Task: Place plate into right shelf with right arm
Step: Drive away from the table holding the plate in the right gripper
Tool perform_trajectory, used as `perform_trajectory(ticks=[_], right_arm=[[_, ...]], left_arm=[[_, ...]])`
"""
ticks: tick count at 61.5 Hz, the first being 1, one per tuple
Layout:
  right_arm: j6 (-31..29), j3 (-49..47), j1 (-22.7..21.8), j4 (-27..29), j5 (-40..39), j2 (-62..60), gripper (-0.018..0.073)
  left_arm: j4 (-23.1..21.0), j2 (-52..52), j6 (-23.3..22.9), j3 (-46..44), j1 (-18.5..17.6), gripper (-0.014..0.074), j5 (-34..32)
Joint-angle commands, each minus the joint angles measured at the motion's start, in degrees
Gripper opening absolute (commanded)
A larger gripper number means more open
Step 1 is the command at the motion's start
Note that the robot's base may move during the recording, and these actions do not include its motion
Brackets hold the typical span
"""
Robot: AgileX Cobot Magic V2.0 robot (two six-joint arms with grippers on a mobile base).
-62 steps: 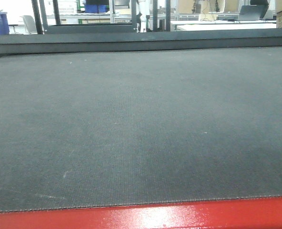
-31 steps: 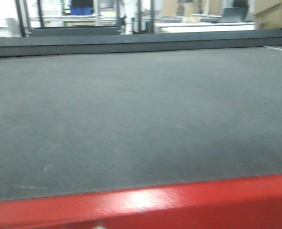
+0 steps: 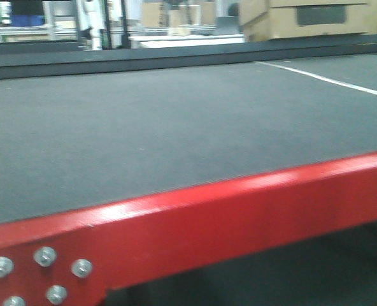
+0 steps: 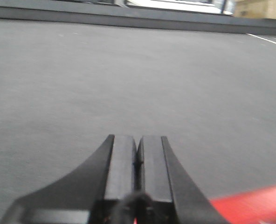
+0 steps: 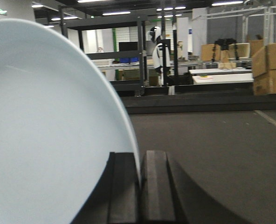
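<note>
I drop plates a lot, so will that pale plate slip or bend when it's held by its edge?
The plate probably won't bend: its outline holds a clean curve though the right gripper pinches only its edge. It looks smooth, so it might slip or swing in that small grip. The edge looks thin, so it's likely light.

Plate [image 5: 49, 126] upright in right end effector [image 5: 140, 159], over mat [image 5: 212, 154]; boxes [image 5: 268, 65] behind.

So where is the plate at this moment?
The plate fills the left of the right wrist view, standing on edge with its rim pinched in the right gripper, above the dark mat.
</note>
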Motion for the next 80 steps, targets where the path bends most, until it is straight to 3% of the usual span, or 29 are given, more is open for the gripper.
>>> perform_trajectory(ticks=[1, 80], right_arm=[[-0.29, -1.5, -0.09, 0.38, -5.2, 0.66, 0.0071], [-0.29, -1.5, -0.09, 0.38, -5.2, 0.66, 0.0071]], left_arm=[[-0.13, -0.24, -0.34, 0.57, -0.38, -0.0047, -4.83], [-0.13, -0.24, -0.34, 0.57, -0.38, -0.0047, -4.83]])
